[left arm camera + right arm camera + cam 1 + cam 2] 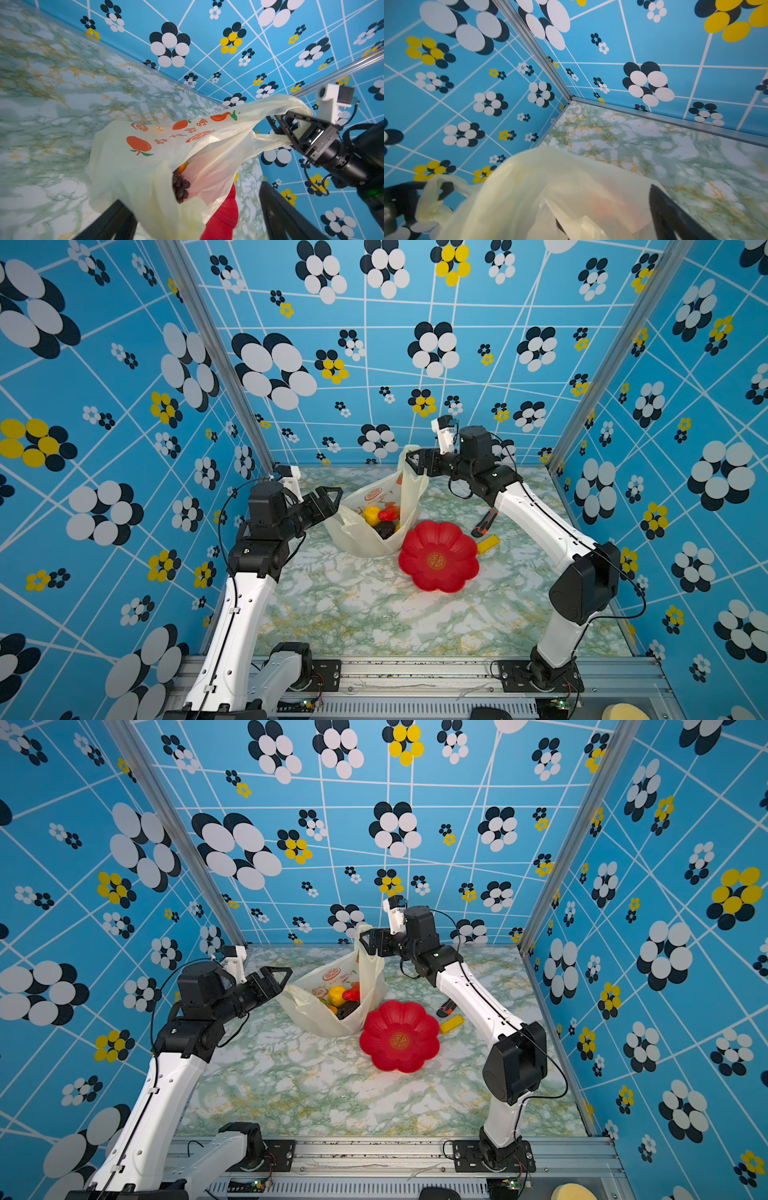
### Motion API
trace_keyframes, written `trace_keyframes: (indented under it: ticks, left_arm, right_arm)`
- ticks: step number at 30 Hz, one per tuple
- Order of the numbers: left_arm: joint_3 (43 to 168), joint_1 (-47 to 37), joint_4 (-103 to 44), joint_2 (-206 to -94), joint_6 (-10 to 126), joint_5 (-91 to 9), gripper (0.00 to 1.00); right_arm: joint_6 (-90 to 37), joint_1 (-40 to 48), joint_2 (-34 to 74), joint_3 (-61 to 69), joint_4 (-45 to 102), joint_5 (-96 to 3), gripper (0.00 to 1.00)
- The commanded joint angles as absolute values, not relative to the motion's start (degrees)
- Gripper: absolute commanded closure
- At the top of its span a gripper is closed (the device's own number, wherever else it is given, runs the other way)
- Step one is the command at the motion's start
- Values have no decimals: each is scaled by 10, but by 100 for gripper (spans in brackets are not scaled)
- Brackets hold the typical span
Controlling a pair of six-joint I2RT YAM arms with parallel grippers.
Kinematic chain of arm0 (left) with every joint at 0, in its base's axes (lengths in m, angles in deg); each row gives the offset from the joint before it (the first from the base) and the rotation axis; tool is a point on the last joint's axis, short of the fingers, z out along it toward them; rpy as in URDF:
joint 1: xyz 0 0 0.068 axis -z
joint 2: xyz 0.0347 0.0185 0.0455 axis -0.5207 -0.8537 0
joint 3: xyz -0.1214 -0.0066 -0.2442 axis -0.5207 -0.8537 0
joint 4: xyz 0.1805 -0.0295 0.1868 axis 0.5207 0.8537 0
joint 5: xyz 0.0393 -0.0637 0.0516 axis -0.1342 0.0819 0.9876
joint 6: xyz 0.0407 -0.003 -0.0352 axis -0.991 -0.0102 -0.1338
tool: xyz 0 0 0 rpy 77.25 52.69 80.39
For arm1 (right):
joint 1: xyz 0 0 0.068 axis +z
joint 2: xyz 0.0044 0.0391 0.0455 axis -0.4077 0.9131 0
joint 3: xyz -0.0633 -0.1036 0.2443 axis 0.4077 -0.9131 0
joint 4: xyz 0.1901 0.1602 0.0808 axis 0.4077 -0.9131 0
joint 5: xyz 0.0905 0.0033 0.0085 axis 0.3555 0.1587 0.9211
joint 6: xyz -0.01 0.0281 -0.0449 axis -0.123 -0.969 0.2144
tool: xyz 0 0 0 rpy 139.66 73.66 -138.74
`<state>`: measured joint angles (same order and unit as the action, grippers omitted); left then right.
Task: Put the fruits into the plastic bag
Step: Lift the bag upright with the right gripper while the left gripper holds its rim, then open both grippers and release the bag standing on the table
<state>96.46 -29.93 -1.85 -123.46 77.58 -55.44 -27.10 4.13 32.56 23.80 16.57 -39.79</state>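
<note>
Toward the far edge of the worktop (374,614), about mid-width, sits the plastic bag (374,497). It is translucent cream-yellow and crinkly, with its mouth gaping upward and orange fruit prints plus orange lettering on its far panel. One handle loop is pulled up and hangs over a finger of the right gripper (411,464). Its jaws are spread wide, nothing pinched. The red flower-shaped plate (438,556) lies right against the bag's near-right side. The left gripper (334,502) is at the bag's left rim with jaws spread wide. The left wrist view shows loose rim plastic between the fingers, not squeezed. The fruits (382,518) are all down inside the bag: a yellow piece, a red piece, a bit of orange and a dark purple grape bunch. The orange-black cutter (484,522) and the yellow strip (488,543) lie just beside the plate, toward the right edge.
</note>
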Motion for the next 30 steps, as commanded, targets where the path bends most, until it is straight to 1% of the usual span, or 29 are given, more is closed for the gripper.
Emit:
trace_keyframes:
  ticks: [1,3,7,9,14,16,18,22,24,27,30]
  left_arm:
    - [948,-305,1,-1201,743,-532,4]
    - [934,-306,13,-1181,735,-504,0]
    - [891,-307,22,-1125,724,-426,1]
    - [853,-307,2,-1089,719,-387,1]
    - [768,-306,-23,-1025,695,-270,1]
    - [732,-306,-38,-1002,686,-225,1]
    - [689,-307,-67,-978,682,-179,1]
    - [612,-307,-125,-949,677,-117,1]
    - [583,-307,-154,-946,664,-102,1]
    - [539,-308,-223,-959,643,-100,1]
    - [499,-311,-302,-984,640,-104,1]
  right_arm:
    - [-240,32,241,196,144,-447,1]
    - [-223,27,194,145,131,-492,1]
    - [-193,9,97,48,142,-570,1]
    - [-182,-8,50,-8,166,-609,1]
    - [-160,-54,-7,-121,196,-722,1]
    - [-160,-85,-22,-181,228,-730,1]
    - [-124,-106,-35,-263,291,-719,1]
    - [-98,-120,-38,-362,351,-725,1]
    - [-81,-122,-25,-416,430,-723,1]
    - [-40,-123,22,-474,565,-721,0]
    - [-40,-130,84,-485,647,-725,1]
